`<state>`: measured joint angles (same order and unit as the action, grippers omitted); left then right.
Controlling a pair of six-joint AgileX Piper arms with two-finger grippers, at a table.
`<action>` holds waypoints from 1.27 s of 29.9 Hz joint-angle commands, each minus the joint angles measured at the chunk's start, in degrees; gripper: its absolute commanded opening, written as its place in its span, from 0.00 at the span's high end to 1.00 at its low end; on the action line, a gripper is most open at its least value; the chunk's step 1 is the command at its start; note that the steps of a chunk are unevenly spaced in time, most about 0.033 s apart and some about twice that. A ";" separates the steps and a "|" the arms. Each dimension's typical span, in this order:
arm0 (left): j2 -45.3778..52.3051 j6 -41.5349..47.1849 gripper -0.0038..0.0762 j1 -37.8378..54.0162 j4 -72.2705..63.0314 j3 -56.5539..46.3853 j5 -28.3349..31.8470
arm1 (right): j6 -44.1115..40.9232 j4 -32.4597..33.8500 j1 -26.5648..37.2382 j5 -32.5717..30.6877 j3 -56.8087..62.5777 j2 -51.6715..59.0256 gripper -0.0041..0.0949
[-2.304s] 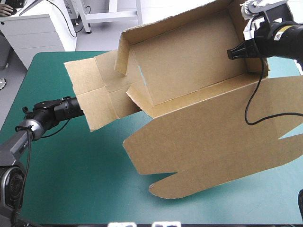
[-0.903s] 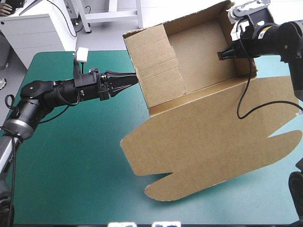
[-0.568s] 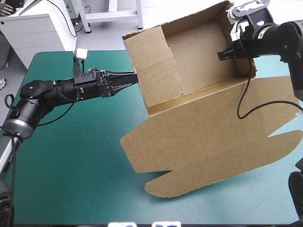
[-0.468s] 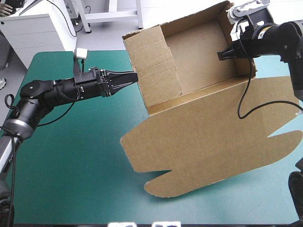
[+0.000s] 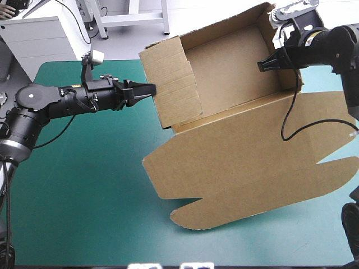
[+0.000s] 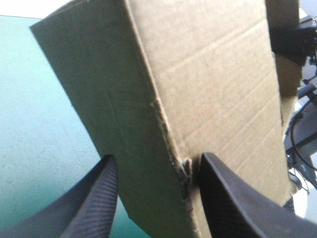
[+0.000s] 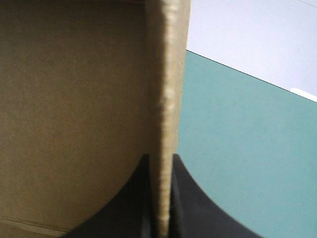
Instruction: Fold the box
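The left gripper (image 6: 156, 161) is standing with its fingers spread astride the box's (image 6: 213, 74) end wall, which is leaning nearer to it than just before. Judging by this, the wall is being raised, not tucked. Beyond, the right gripper (image 7: 161, 158) is pinching the opposite wall. Beneath both, the teal-green cover (image 5: 84, 185) is lying bare.

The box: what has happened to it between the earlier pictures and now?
On the box, the left end flaps, earlier spread flat, were folded up into an end wall. The left claw rose from low on the left to that wall. Just now both shifted left, and the claw stands open astride its edge. Unchanged: the right claw shut on the right wall, the lid spread open.
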<state>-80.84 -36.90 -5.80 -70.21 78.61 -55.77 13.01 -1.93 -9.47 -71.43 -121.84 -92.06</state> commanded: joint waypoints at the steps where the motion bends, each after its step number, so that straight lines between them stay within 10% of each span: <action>1: 1.94 4.56 0.50 -0.33 -0.70 2.93 3.38 | -0.65 -1.85 0.08 -0.28 -1.55 2.16 0.97; 12: 1.94 9.87 0.50 -11.42 6.74 6.54 13.82 | -0.65 -0.50 -2.76 -0.12 -1.55 1.55 0.97; 28: 1.84 39.01 0.57 -12.94 35.37 9.52 12.89 | -6.73 6.66 -10.75 1.07 -1.55 0.97 0.97; 38: -2.47 41.77 0.60 -13.36 40.76 9.78 12.32 | -11.18 6.98 -17.97 2.37 -1.55 -1.34 0.97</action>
<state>-82.70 4.31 -18.38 -27.59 86.55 -46.86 2.13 10.54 -24.72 -71.32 -121.84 -95.04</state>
